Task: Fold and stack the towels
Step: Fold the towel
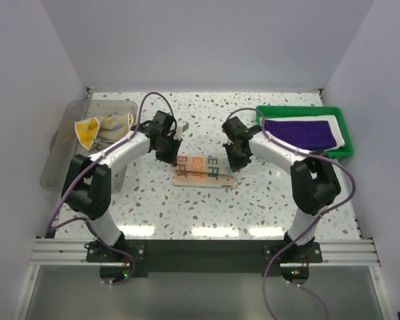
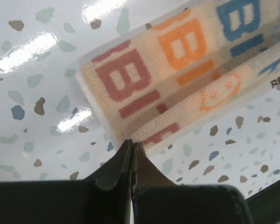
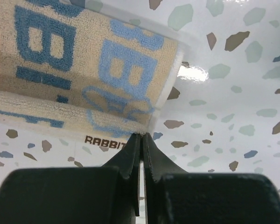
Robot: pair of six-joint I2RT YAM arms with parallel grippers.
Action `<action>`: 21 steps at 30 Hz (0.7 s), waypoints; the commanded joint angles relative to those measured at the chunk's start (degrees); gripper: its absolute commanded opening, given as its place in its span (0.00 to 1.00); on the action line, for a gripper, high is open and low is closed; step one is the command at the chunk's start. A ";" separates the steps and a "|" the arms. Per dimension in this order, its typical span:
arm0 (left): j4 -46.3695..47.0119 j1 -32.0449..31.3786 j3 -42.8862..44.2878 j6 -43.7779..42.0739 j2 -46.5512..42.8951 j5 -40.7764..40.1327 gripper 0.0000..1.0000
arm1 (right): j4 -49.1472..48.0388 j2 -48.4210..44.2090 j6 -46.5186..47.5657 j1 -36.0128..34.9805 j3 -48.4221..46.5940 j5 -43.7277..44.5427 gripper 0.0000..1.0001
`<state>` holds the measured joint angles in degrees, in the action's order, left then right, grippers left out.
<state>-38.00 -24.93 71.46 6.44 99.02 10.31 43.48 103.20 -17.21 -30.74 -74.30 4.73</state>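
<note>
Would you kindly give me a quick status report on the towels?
Left gripper and right gripper shut, tips at opposite ends of lettered towel. Towel only partly folded. Nothing obstructing.

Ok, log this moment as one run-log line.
phase: folding lettered towel | left gripper: shut, tips at towel's left end | right gripper: shut, tips at right end | green tray: purple towel over white towel
</note>
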 commanded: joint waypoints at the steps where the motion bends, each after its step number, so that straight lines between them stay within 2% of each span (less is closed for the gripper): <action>1: -1.99 -0.38 -2.63 0.42 -5.50 -0.64 0.00 | 6.17 -3.97 3.41 0.51 -0.41 6.16 0.00; 7: 1.96 -2.58 -9.40 2.44 -5.25 0.24 0.00 | 2.75 -3.10 2.97 0.60 3.28 5.90 0.00; 18: 6.18 -4.08 -13.98 4.11 -2.25 1.56 0.00 | -2.35 -1.33 2.53 0.60 6.80 5.99 0.00; 21: 6.53 -4.60 -14.77 4.37 -4.53 1.47 0.09 | -2.70 -3.52 2.71 0.60 7.68 5.73 0.02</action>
<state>-30.24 -29.56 58.19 10.44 96.82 13.93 40.07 102.37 -15.62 -31.14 -67.79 6.09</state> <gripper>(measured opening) 0.070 0.016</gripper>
